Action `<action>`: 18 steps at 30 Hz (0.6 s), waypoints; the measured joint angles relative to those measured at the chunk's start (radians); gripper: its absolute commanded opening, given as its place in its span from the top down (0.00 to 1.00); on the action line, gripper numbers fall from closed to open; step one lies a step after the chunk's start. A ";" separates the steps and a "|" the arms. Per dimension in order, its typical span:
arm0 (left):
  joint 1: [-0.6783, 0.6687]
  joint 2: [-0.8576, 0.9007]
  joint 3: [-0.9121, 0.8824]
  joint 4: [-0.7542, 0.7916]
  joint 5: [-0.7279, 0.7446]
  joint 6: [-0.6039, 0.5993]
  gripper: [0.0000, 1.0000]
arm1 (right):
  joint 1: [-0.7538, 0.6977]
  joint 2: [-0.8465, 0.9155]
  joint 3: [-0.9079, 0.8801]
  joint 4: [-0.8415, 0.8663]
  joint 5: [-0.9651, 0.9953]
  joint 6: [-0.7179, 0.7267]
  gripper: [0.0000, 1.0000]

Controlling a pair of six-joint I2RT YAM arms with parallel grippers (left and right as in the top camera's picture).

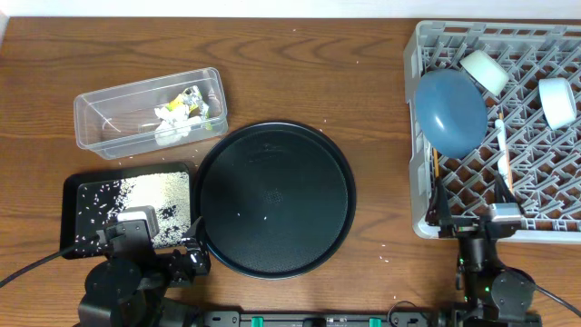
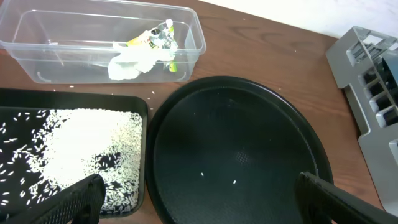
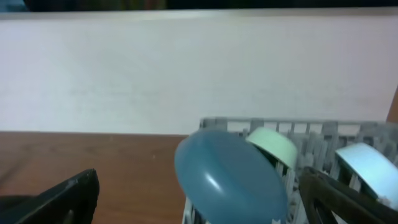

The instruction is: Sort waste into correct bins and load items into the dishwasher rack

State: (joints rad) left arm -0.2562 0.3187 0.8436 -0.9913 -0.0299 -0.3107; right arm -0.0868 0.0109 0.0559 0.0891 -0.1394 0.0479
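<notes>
The grey dishwasher rack (image 1: 418, 54) at the right holds a dark blue bowl (image 1: 451, 111) on edge, a pale green bowl (image 1: 484, 71), a white cup, a white spoon (image 1: 502, 154) and thin chopsticks (image 1: 435, 168). The clear tub (image 1: 91, 123) holds crumpled napkins (image 1: 171, 127) and a yellow-green wrapper (image 1: 191, 98). The flat black tray (image 1: 71, 195) holds rice grains (image 1: 154, 195). My left gripper (image 2: 199, 205) is open and empty over the near edges of both trays. My right gripper (image 3: 199, 205) is open and empty over the near end of the rack.
A large round black tray (image 1: 272, 200) lies in the middle with a couple of stray grains (image 2: 202, 174) on it. A few grains are scattered on the wooden table. The rack's near wall (image 1: 472, 232) is under my right gripper.
</notes>
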 measured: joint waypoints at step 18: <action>0.000 0.000 0.000 0.000 0.000 0.000 0.02 | 0.000 0.001 -0.049 -0.145 -0.028 -0.054 0.01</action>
State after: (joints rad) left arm -0.2562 0.3187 0.8436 -0.9913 -0.0299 -0.3107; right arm -0.0868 0.0116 0.0067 -0.0559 -0.1677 -0.0059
